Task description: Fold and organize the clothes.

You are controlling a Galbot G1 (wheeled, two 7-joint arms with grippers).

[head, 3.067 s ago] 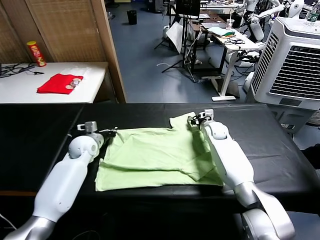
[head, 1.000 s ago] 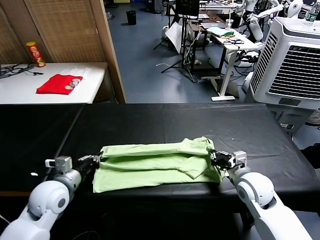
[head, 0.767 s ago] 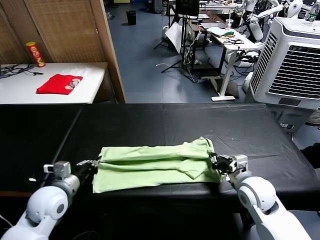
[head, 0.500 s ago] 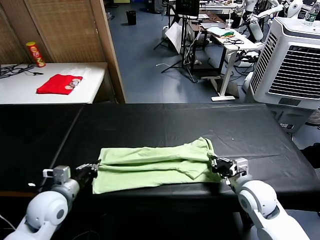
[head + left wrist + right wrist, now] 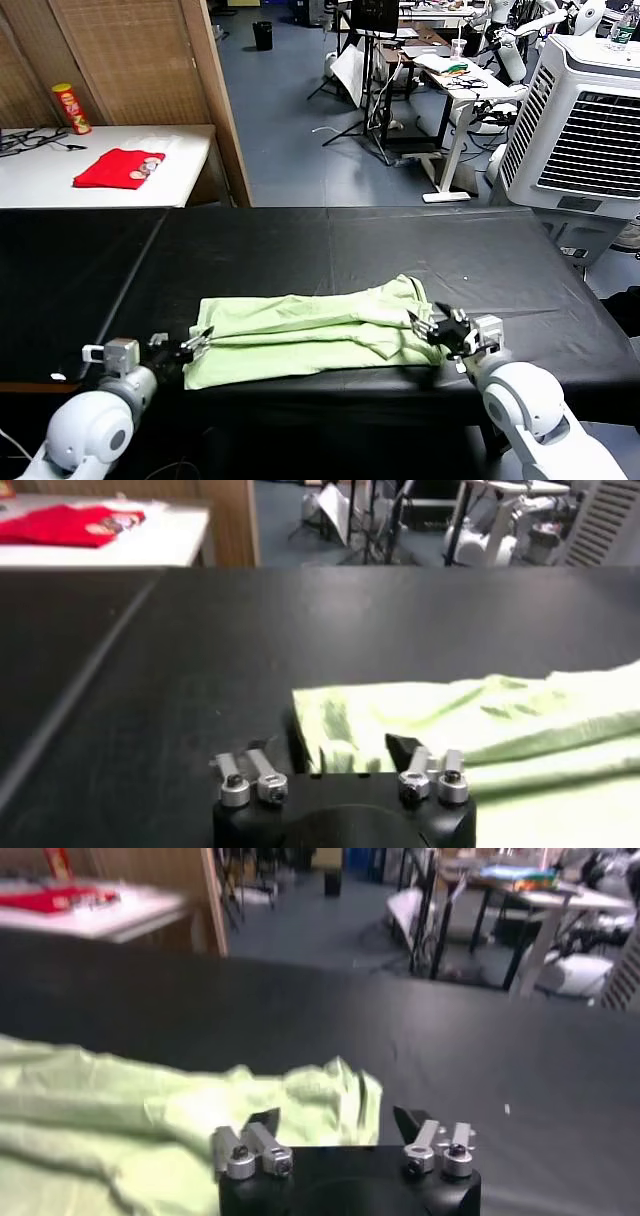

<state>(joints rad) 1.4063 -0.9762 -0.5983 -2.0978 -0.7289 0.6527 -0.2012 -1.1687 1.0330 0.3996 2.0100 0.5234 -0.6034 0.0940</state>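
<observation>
Both grippers, left [image 5: 197, 342] and right [image 5: 428, 326], stand spread at the ends of the thin, soft, pale-green T-shirt [image 5: 305, 328], folded into a long band near the black table's [image 5: 300, 240] front edge. Left wrist view: jaws apart, rumpled shirt edge [image 5: 470, 720] between them. Right wrist view: jaws apart at the crumpled shirt end [image 5: 180, 1113].

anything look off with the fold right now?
Slightly. The T-shirt lies folded in a long band near the black table's front edge, but its layers don't line up and the end by the right gripper is bunched.
</observation>
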